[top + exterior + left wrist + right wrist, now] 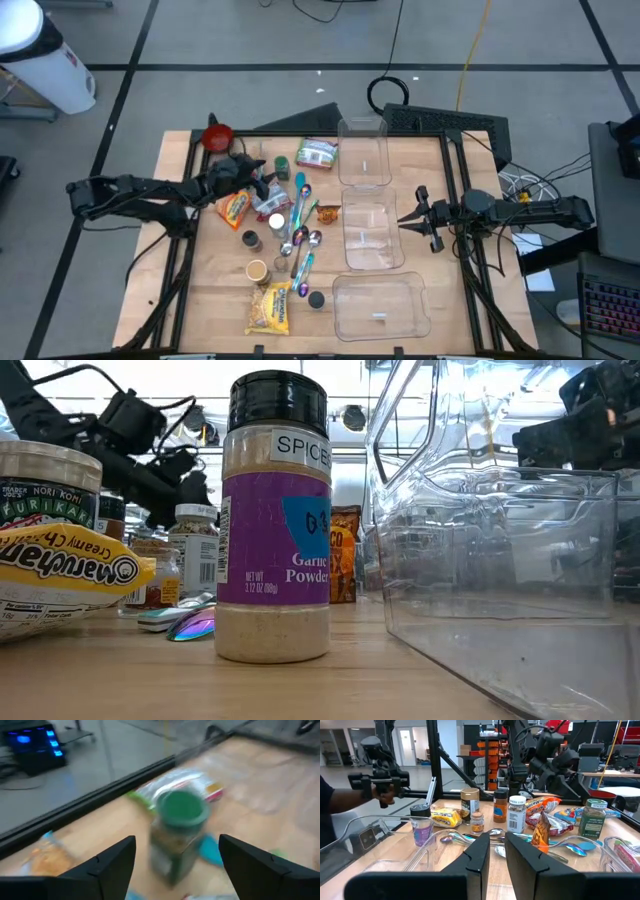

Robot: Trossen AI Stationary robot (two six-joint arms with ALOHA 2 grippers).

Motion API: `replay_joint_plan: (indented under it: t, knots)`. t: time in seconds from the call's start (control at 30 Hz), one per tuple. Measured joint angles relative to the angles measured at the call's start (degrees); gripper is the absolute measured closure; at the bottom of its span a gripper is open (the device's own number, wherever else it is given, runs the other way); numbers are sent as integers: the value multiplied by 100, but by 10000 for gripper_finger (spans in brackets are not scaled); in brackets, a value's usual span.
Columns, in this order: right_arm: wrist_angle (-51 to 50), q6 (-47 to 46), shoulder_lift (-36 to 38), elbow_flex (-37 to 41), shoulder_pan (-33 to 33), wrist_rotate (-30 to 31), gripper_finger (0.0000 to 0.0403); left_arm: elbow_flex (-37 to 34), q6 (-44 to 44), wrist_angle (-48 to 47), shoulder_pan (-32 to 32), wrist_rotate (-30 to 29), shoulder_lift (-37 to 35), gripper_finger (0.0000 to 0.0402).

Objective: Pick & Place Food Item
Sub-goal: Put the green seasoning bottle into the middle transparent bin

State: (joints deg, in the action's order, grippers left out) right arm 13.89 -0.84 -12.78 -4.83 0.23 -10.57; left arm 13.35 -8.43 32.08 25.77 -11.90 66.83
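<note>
left hand (262, 182) open — right hand (408, 221) closed

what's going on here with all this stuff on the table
The left end effector hovers with fingers open short of a green-lidded spice jar, not yet gripping it. The jar stands among food packets and spoons on the wooden table. The right end effector waits shut beside the clear containers, which hold nothing so far.

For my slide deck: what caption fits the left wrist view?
Left hand, fingers open, faces a green-lidded jar standing on the wooden table, a food packet lying behind it.
</note>
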Motion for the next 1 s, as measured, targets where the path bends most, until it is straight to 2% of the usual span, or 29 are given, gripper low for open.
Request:
replay_joint_plan:
  t: [0.13, 0.27, 0.37, 0.5, 0.6, 1.0]
  knots:
    - [-1, 0, 0, -1, 0, -1, 353, -14, 42, 34, -7, -846, 302, 112]
    - [-2, 0, 0, -1, 0, 0, 353, -14, 40, 265, -7, -1135, 613, 100]
    - [-2, 0, 0, -1, -2, 0, 353, -12, -129, 305, -7, -938, 634, 93]
    - [-2, 0, 0, -1, 0, -1, 353, -12, -240, 321, -10, -139, 635, 93]
    - [-2, 0, 0, -1, -1, -1, 353, -12, -236, 489, -8, 151, 635, 98]
    - [-2, 0, 0, -1, 0, -1, 353, 38, 142, 1094, -15, 4, 675, 96]
